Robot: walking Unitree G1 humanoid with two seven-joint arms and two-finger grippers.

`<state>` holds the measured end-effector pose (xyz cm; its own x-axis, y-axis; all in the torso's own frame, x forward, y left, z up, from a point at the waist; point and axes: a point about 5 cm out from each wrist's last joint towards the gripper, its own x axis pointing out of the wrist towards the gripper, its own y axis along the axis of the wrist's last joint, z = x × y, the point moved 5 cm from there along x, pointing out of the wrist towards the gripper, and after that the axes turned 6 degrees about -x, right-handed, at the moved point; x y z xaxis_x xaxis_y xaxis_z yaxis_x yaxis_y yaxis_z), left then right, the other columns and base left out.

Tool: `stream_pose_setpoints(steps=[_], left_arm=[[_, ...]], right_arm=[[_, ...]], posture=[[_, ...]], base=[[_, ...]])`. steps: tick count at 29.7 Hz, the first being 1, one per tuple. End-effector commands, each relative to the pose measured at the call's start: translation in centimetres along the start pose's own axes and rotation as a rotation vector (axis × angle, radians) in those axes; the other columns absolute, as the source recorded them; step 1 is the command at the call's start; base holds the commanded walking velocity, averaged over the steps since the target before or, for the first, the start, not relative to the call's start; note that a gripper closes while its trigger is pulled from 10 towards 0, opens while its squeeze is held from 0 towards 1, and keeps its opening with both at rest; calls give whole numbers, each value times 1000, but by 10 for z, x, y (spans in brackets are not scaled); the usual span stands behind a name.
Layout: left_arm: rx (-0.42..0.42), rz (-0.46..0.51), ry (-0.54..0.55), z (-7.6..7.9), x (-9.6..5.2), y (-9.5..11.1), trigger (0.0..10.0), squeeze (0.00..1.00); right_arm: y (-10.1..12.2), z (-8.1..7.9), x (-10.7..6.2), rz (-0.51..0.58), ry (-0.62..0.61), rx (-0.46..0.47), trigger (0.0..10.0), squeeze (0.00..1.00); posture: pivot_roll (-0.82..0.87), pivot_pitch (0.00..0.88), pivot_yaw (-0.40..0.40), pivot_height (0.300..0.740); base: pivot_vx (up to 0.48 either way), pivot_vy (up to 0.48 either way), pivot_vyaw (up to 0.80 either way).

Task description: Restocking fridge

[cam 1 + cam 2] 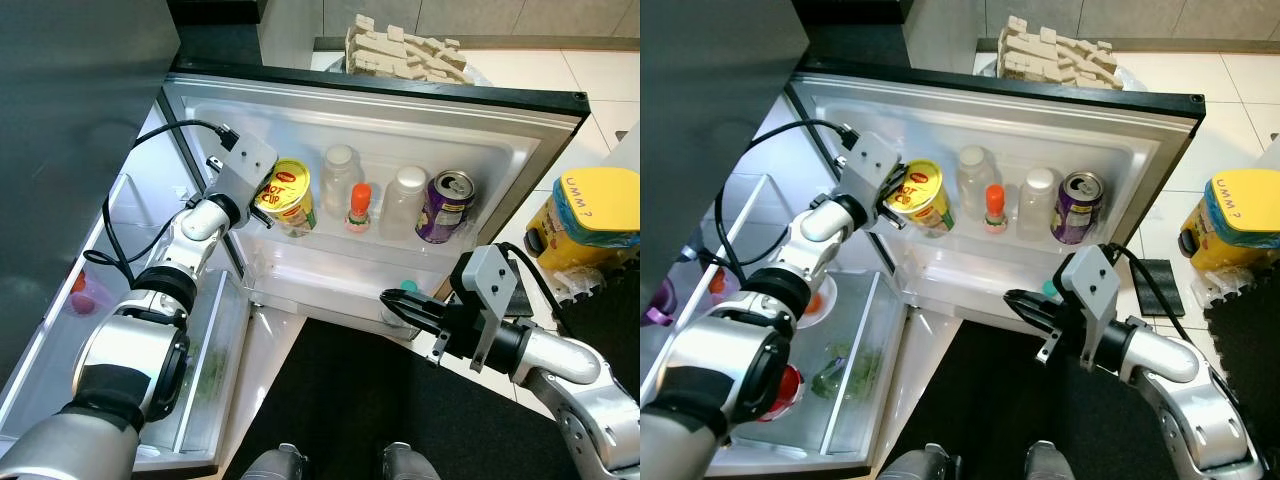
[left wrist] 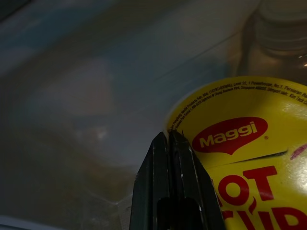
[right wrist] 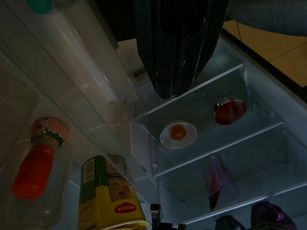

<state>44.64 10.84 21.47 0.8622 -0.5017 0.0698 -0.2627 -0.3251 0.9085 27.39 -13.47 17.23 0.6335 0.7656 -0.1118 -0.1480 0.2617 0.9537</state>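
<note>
The fridge door point(image 1: 520, 140) stands open, and its upper shelf holds a yellow Maggi hot cup point(image 1: 285, 195), a clear bottle point(image 1: 338, 175), an orange-capped bottle point(image 1: 359, 208), a white-capped bottle point(image 1: 405, 200) and a purple can point(image 1: 443, 207). My left gripper point(image 1: 264, 218) is shut with nothing in it. Its fingertips point(image 2: 168, 139) rest against the rim of the cup's lid point(image 2: 249, 158). My right gripper point(image 1: 392, 303) is shut and empty, low down in front of the lower door shelf point(image 1: 320, 290). It is next to a teal-capped bottle point(image 1: 408, 287).
Inside the fridge are a small plate with an orange item point(image 1: 812, 300), a red item point(image 1: 785, 385) and a drawer with greens point(image 1: 845, 375). A yellow bin point(image 1: 590, 215) stands to the right. A black mat point(image 1: 330, 400) lies underfoot. Pale foam pieces point(image 1: 405, 50) are piled behind the door.
</note>
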Motion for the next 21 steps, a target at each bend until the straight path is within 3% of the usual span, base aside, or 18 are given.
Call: stream_pose_setpoints(steps=[1, 2, 3, 7, 8, 12, 15, 21], left_arm=[[4, -82, -50, 16, -6, -26, 10000, 165], [6, -82, -56, 18, -6, -26, 10000, 165], [10, -80, -61, 20, -6, -26, 10000, 1000], [15, -76, -64, 21, -5, -26, 10000, 1000], [15, -75, -64, 21, -5, -25, 10000, 0], [3, -67, -59, 20, -4, -23, 10000, 0], [-50, -39, -42, 15, -3, -16, 10000, 0], [-16, -26, -74, 18, -2, -12, 10000, 0]], right_arm=[[5, -3, -1, 23, 10, -6, 10000, 0], [5, -3, -1, 24, 10, -6, 10000, 0], [5, -3, 0, 24, 11, -6, 10000, 0], [5, -4, 0, 24, 12, -5, 10000, 0], [5, -5, 0, 25, 13, -5, 10000, 0], [5, -5, 0, 26, 13, -4, 10000, 0], [6, -5, 0, 28, 13, -4, 10000, 0], [6, -5, 1, 31, 12, -5, 10000, 0]], posture=[[-69, 286, 108, 740], [-69, 286, 108, 740], [-69, 286, 108, 740], [-69, 281, 108, 740], [-68, 280, 109, 740], [-68, 280, 109, 740], [-68, 277, 111, 740], [-66, 273, 116, 740]], base=[[0, 0, 0], [0, 0, 0], [0, 0, 0], [0, 0, 0], [0, 0, 0], [0, 0, 0], [0, 0, 0], [0, 0, 0]])
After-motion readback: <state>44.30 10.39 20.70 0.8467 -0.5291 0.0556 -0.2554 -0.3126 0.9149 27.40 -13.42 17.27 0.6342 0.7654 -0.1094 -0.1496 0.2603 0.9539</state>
